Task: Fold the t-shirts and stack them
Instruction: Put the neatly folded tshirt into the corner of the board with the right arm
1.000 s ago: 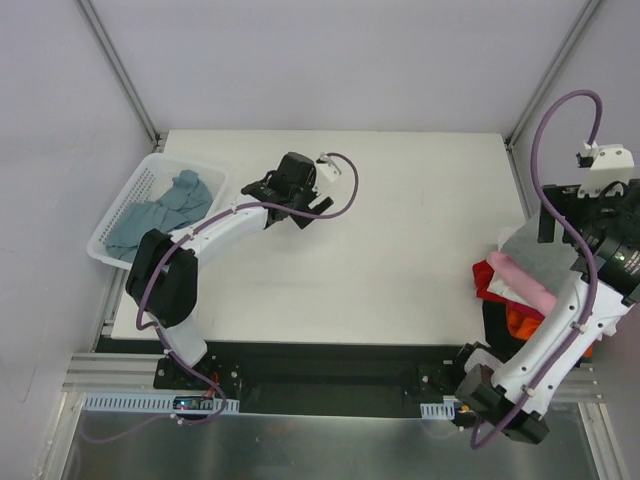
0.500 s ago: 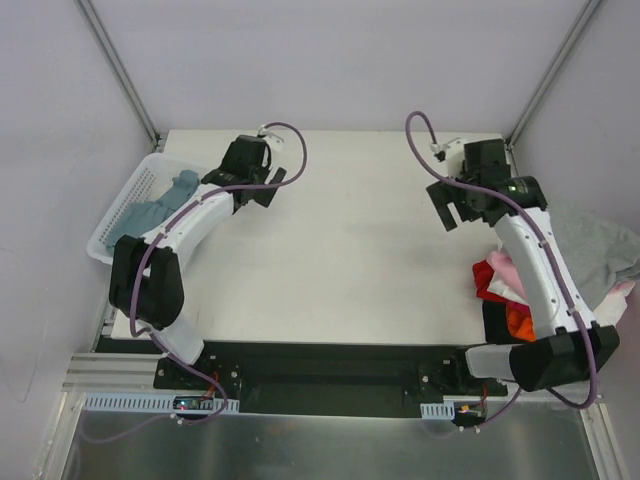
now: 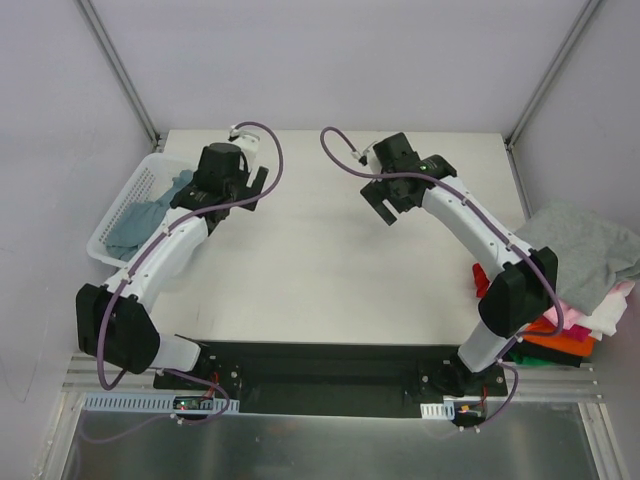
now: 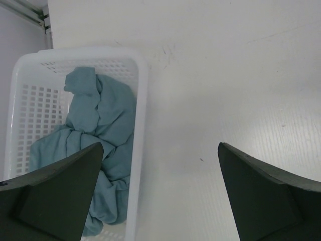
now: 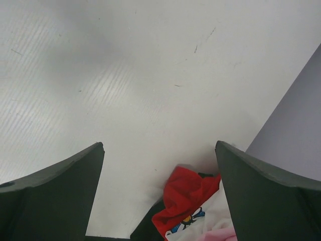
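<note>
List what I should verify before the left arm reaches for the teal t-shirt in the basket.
1. Left tool open and empty: ok.
2. Right tool open and empty: ok.
3. Teal t-shirt uncovered in the basket: ok.
4. Left tool centred over that shirt: not ok, it points at the table beside the basket.
5. Shirt free of the basket slats: cannot tell.

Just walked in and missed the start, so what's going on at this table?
Two robot arms are working on t-shirts, and neither holds one now. The left fingers stand open beside the white basket with a crumpled blue-teal shirt inside. The right fingers stand open over bare table. A grey shirt tops the pile at the right edge.
</note>
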